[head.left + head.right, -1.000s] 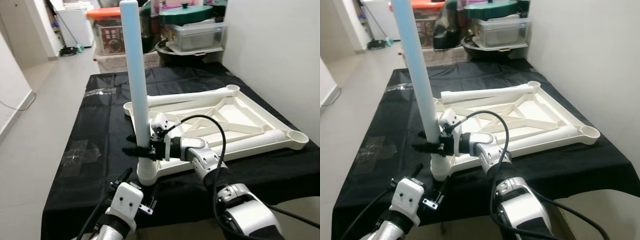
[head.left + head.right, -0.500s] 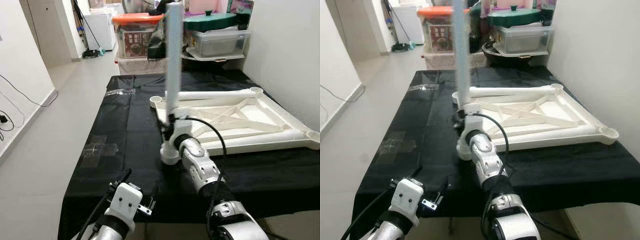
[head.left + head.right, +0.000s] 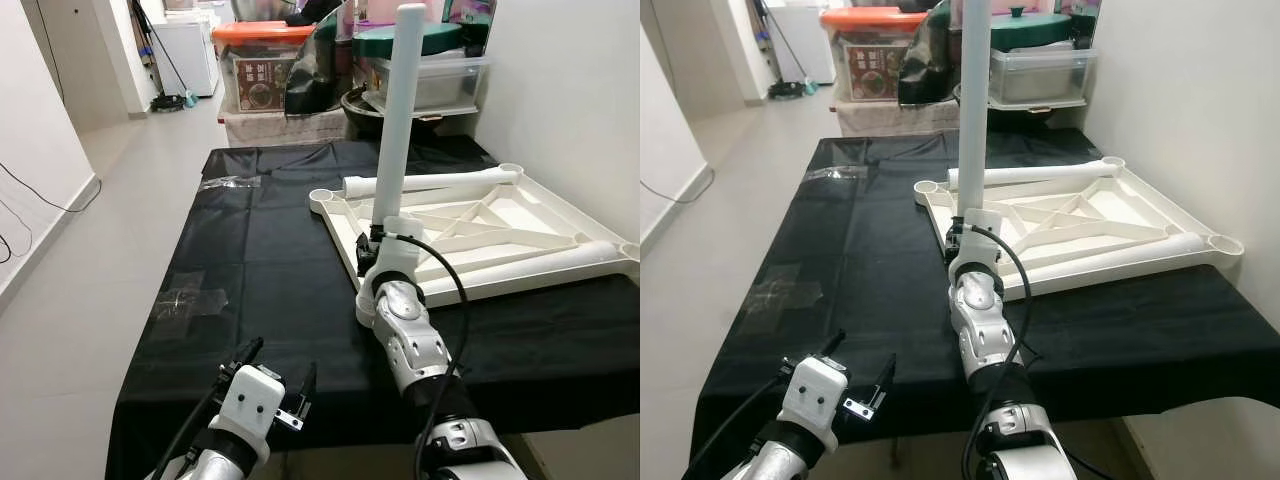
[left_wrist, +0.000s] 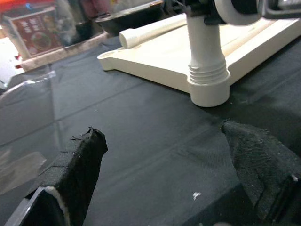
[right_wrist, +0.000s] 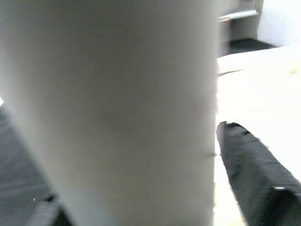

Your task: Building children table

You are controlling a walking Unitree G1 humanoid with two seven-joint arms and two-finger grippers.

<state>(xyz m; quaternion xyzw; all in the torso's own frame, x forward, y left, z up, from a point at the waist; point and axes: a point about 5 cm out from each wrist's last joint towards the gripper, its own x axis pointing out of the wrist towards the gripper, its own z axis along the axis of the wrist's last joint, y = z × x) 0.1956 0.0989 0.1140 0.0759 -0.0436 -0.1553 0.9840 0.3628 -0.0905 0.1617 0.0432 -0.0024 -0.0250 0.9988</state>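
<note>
A white children's table top [image 3: 520, 215] lies upside down on the black-clothed table [image 3: 260, 260]. One white leg [image 3: 398, 110] stands upright in the near-left corner socket [image 4: 207, 56]. My right gripper [image 3: 378, 238] is shut on this leg low down, its black fingers [image 5: 254, 174] on either side of it. Two more legs lie on the top, one at the far edge [image 3: 430, 183] and one at the near edge [image 3: 530, 262]. My left gripper [image 3: 285, 354] hangs open at the table's front edge, short of the socket, holding nothing [image 4: 159, 129].
Storage bins stand behind the table: an orange-lidded box [image 3: 262, 70] and a clear tub [image 3: 430, 80]. A white wall runs along the right. Open floor [image 3: 90, 250] lies to the left. Clear tape [image 3: 190, 300] and a plastic scrap [image 3: 225, 183] lie on the cloth.
The head camera has swung and the whole picture shifted. My right wrist has turned around the upright leg, from its right side to its near side. The left gripper stays as it was.
</note>
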